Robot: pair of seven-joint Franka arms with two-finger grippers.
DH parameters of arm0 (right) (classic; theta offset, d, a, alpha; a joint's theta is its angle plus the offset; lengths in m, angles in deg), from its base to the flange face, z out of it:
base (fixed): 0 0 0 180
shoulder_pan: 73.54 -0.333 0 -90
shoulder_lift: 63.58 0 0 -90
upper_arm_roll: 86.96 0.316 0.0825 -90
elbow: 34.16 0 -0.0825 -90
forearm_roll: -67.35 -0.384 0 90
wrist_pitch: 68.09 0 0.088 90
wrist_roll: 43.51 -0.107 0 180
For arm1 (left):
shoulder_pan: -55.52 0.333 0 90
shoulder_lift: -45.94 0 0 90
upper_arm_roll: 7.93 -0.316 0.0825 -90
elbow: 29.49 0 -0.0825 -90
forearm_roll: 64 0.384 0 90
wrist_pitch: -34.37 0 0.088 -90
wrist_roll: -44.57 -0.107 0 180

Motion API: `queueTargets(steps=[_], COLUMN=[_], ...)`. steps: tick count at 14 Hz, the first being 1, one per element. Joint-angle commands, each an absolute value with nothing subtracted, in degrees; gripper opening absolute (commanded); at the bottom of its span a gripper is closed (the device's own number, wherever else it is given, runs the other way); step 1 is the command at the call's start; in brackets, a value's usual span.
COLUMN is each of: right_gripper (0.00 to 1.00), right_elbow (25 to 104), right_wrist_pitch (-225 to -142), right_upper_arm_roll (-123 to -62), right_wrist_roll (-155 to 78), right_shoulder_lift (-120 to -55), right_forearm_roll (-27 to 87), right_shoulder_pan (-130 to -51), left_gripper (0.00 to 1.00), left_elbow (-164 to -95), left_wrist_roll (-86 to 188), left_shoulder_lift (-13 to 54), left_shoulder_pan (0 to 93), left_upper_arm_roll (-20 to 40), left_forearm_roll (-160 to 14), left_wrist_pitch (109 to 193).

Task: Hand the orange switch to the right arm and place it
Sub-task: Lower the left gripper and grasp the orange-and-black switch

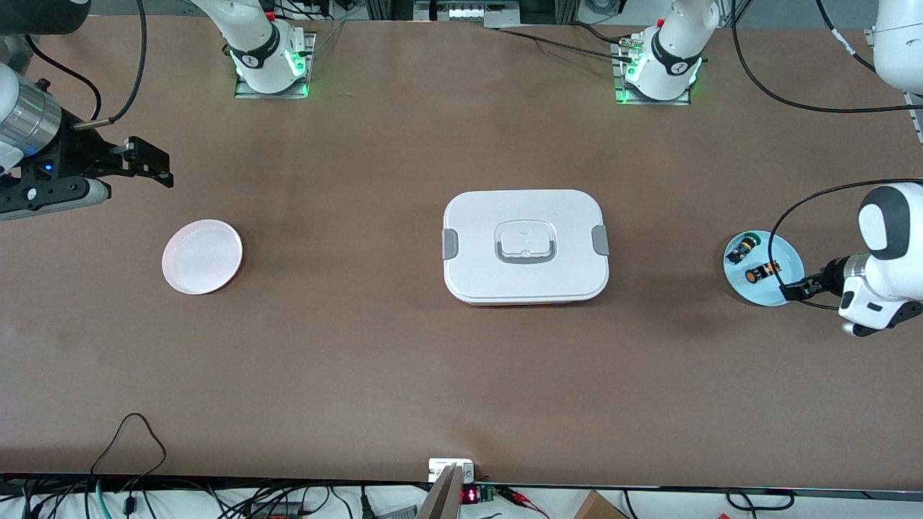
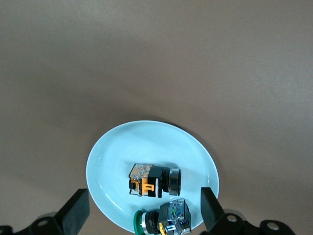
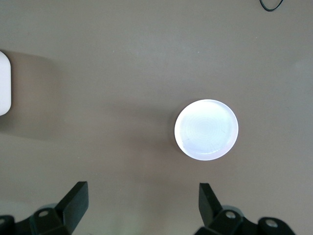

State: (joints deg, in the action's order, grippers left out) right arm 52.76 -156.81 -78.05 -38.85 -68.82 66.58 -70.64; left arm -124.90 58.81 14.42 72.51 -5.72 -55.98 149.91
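Note:
The orange switch lies on its side in a light blue plate at the left arm's end of the table, beside a similar switch with a green cap. In the left wrist view the orange switch lies between the open fingers, and the green-capped one lies beside it on the plate. My left gripper hangs open and empty over the plate's rim. My right gripper is open and empty, up in the air at the right arm's end of the table.
A pale pink plate sits at the right arm's end of the table and also shows in the right wrist view. A white lidded box stands mid-table. Cables lie along the table edge nearest the front camera.

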Motion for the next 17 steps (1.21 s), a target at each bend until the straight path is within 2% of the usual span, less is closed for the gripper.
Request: queueTargets(steps=[1, 4, 7, 8, 17], right_gripper=[1.0, 1.0, 1.0, 1.0, 1.0], right_elbow=[52.2, 52.3, 52.2, 52.3, 52.3], right_wrist_pitch=[-158.3, -158.5, -158.9, -159.0, -159.3], right_upper_arm_roll=[-77.9, -77.9, -77.9, -78.0, -77.9], right_wrist_roll=[-38.6, -38.9, -38.3, -38.3, -38.6], right_shoulder_lift=[-68.5, -68.9, -71.7, -72.6, -74.3], right_forearm_roll=[65.9, 65.9, 65.9, 65.9, 66.3], right_shoulder_pan=[-70.4, -70.4, -70.3, -70.1, -70.5], left_gripper=[1.0, 1.0, 1.0, 1.0, 1.0], left_elbow=[-131.2, -140.5, -149.1, -149.8, -149.6], left_wrist_roll=[60.8, 60.7, 59.4, 58.5, 56.6], left_shoulder_lift=[16.4, 20.6, 20.8, 20.7, 21.3], left_shoulder_pan=[72.8, 73.0, 73.1, 73.1, 74.2], left_upper_arm_roll=[-5.5, -5.4, -5.5, -5.6, -5.7], left_forearm_roll=[-54.5, -54.7, -54.4, -54.5, -54.4], left_wrist_pitch=[156.2, 165.0, 179.4, 180.9, 179.7])
